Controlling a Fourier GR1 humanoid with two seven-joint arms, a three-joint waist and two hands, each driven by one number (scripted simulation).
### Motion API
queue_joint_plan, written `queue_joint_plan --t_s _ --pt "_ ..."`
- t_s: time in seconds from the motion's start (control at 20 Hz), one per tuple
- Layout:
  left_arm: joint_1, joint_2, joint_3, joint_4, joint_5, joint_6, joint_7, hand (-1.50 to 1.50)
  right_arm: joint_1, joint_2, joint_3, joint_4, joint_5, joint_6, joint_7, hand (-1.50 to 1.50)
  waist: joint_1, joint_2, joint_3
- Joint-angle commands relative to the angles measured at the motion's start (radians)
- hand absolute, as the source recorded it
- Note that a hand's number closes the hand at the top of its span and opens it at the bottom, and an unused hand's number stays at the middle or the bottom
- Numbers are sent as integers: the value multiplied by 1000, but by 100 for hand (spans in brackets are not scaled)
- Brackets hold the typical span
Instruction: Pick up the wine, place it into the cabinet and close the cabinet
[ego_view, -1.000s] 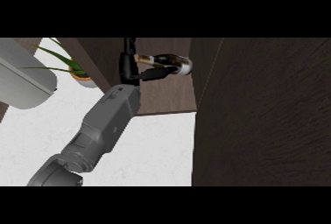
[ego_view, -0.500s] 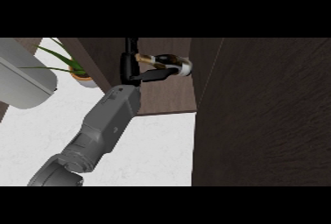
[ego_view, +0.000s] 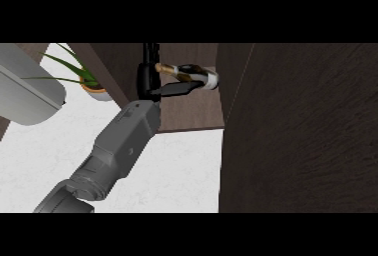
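While you look down from the head view, you see one grey forearm (ego_view: 118, 150) rising from the lower left toward the dark wooden cabinet (ego_view: 184, 110), and by its place in the view it reads as the left arm. Its black hand, the left hand (ego_view: 159, 85), sits at the cabinet's opening with its fingers straight and its thumb spread near the wine (ego_view: 188, 74), so the hand is open and not gripping the bottle. You can make out the wine lying tilted, nearly on its side, with its gold-wrapped neck toward the hand and its dark body and pale label pointing right, up inside the cabinet's recess. Along the right of your view a broad dark panel, the cabinet door (ego_view: 303, 130), stands open and fills that side. Behind the arm you see the white counter (ego_view: 44, 150), a small potted plant (ego_view: 85, 80) near the cabinet's left edge, and a large grey rounded object (ego_view: 26, 95) at far left. Your right hand does not show.
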Motion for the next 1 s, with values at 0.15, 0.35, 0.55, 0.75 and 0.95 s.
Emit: queue_joint_plan --t_s 0.15,0.35,0.55,0.75,0.95 --pt "161 1 -134 -70 123 33 22 -150 57 -6 2 -50 -16 10 -8 -150 7 0 -6" --pt "244 1 -279 -225 196 72 49 -150 13 -11 -6 -90 16 -35 47 -150 28 0 -7" --pt "383 1 -475 -453 268 212 73 -150 12 -34 -58 -62 -13 -21 27 -150 45 -2 -6" --pt "477 1 -604 -631 283 340 66 -150 126 -20 -16 -149 10 -21 19 -150 50 -2 -6" --pt "524 1 -655 -801 232 445 105 -150 83 -43 -54 -105 -7 -20 27 -150 65 0 -6"
